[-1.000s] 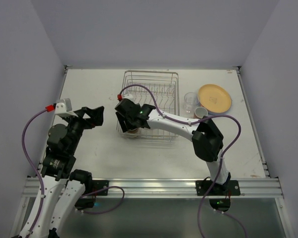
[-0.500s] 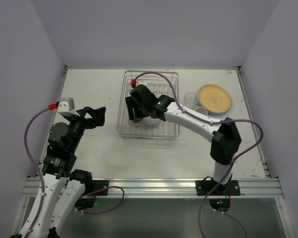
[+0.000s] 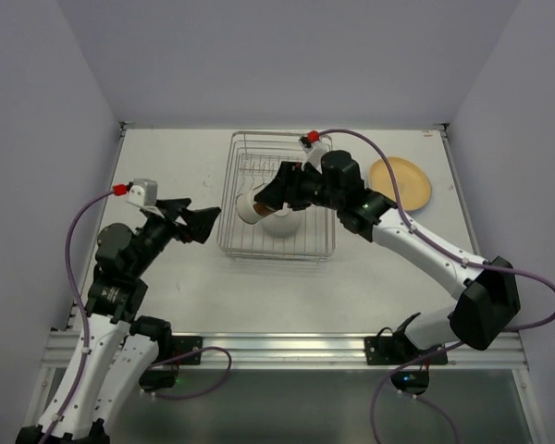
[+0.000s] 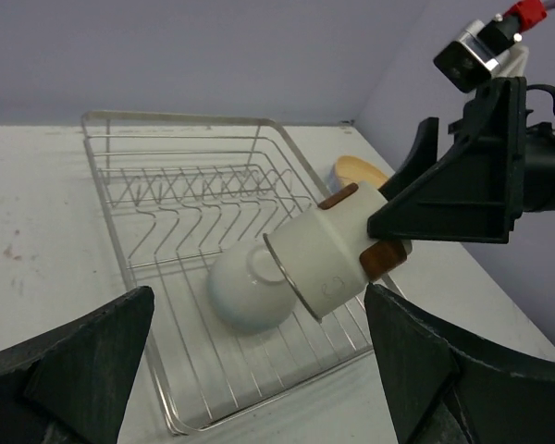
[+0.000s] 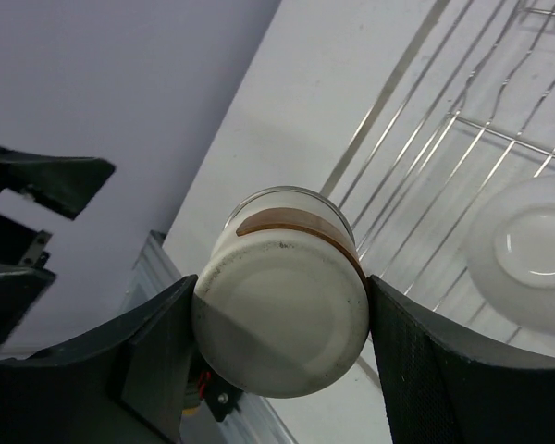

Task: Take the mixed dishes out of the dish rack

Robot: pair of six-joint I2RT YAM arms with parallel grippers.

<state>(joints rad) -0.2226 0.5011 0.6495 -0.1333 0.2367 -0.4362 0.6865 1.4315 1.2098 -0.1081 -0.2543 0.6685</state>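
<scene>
white table (image 3: 166, 166), pale lilac walls (image 3: 277, 55), silver dish rack (image 3: 279, 250) on it.

Pretty clearly a lab test cell I'm driving here, not a real kitchen: bare white counter (image 3: 166, 277) boxed in by plain grey walls (image 3: 259, 55), aluminium rail (image 3: 287, 350) along the near edge, purple cables (image 3: 69, 259) looping around, one lone dish rack (image 3: 259, 245).

Bright, even light, apparently from overhead; soft shadows on the counter (image 3: 185, 157). Wrist views: foreground dark, slightly soft.
</scene>
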